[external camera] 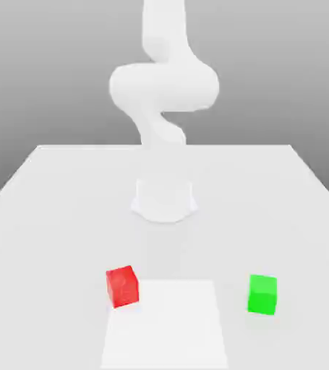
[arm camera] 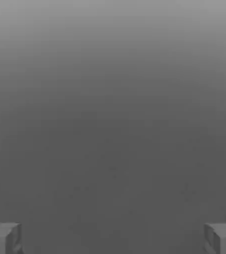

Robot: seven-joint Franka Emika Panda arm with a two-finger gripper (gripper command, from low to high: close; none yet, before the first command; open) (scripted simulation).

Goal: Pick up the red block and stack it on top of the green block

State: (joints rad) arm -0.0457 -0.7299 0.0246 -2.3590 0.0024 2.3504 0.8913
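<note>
Arm cut off by upper edge in exterior view; fingertips clipped at frame corners in hand view.

Arm raised, pincer wide apart, empty.

Open counter around two well-separated blocks

In the exterior view the red block at lower left and the green block at lower right stand well apart on the counter, with bare surface between and around them; the arm's base occupies the centre, and the tool has its fingers spread wide with nothing between.
</note>
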